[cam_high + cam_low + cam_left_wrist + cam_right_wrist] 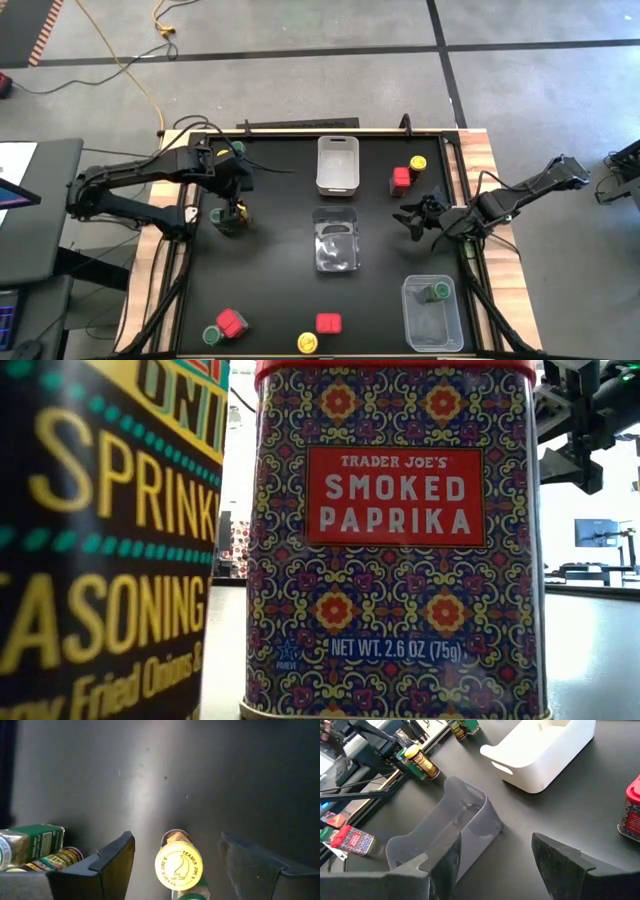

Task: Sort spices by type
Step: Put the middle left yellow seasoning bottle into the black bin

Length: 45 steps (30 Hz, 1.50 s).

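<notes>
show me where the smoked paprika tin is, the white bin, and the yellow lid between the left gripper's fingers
smoked paprika tin [395,495], low view, on its red front label.
white bin [338,165], high view, on its inside floor.
yellow lid [178,865], left wrist view, on the lid's printed top face.

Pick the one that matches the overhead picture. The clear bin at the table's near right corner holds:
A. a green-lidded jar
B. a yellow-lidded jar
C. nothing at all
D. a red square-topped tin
A: in the high view a single green-lidded jar stands inside the clear bin near the right arm's side, with no red tin or yellow lid in it.
</notes>
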Each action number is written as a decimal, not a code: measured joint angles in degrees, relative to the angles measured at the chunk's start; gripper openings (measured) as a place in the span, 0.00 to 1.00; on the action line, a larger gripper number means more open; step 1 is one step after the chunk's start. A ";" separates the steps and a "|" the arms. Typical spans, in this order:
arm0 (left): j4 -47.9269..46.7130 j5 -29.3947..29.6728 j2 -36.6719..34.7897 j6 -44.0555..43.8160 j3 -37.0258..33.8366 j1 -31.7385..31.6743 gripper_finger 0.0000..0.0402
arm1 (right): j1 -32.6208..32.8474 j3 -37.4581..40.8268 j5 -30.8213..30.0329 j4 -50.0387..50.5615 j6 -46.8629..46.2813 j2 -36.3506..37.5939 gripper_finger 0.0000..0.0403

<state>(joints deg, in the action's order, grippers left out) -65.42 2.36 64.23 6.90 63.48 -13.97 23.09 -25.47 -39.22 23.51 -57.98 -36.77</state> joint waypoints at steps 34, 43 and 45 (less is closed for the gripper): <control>0.51 5.82 0.00 -8.63 0.00 -0.23 0.86 | 0.00 0.00 0.00 0.22 0.00 0.00 0.67; -2.52 2.60 3.35 0.18 0.00 -0.25 0.86 | 0.00 0.02 0.00 0.24 0.00 -0.02 0.67; -2.81 2.22 4.93 0.79 0.00 -0.25 0.86 | 0.00 0.02 0.00 0.22 0.00 0.00 0.67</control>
<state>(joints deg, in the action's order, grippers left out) -68.23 4.58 69.15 7.69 63.48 -14.22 23.09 -25.45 -39.22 23.73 -57.98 -36.77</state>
